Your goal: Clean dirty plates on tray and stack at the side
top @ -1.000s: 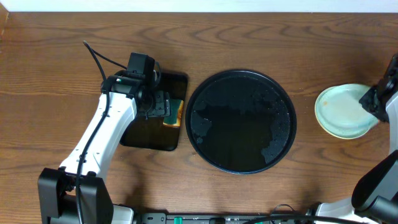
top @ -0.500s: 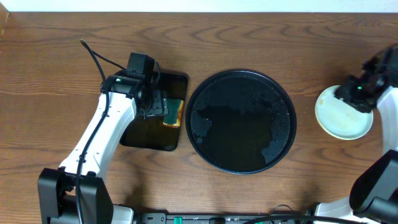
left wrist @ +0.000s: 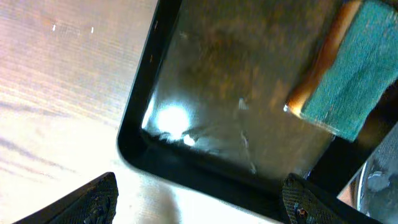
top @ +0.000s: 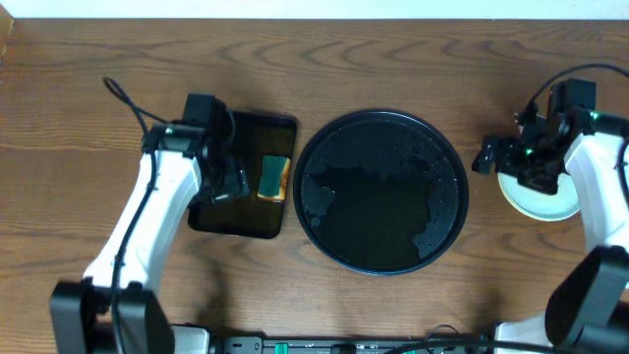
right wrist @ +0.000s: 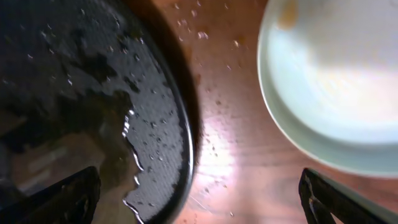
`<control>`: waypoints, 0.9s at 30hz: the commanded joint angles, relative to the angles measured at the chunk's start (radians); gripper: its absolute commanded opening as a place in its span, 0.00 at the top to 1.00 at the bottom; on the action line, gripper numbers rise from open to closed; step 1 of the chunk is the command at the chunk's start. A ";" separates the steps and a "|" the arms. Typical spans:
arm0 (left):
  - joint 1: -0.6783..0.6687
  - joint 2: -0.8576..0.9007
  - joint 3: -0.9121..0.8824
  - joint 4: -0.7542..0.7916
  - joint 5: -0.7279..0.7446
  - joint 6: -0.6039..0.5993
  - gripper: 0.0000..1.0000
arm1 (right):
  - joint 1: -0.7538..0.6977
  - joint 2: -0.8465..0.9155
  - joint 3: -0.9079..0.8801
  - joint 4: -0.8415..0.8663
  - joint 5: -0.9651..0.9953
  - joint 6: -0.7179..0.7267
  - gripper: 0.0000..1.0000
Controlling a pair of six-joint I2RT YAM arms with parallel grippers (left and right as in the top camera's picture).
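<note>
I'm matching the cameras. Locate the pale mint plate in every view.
Overhead: the mint plate sits near the right edge.
Left wrist: not in it.
Right wrist: upper right corner.
Shared landmark: the round black tray, beside the plate in the overhead and right wrist views.

The glossy black round tray point(top: 381, 190) lay wet at table centre; a pale mint plate point(top: 546, 203) sat to its right, apart.
</note>
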 commanded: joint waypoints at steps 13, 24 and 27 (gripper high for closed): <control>-0.007 -0.745 -0.435 0.294 0.085 0.087 0.14 | 0.199 -0.756 -0.437 0.260 0.183 0.018 0.01; -0.007 -0.862 -0.440 0.293 0.085 0.087 0.14 | 0.199 -0.862 -0.450 0.178 0.171 0.018 0.01; -0.007 -0.855 -0.440 0.294 0.085 0.087 0.14 | 0.199 -0.857 -0.450 0.170 0.171 0.018 0.01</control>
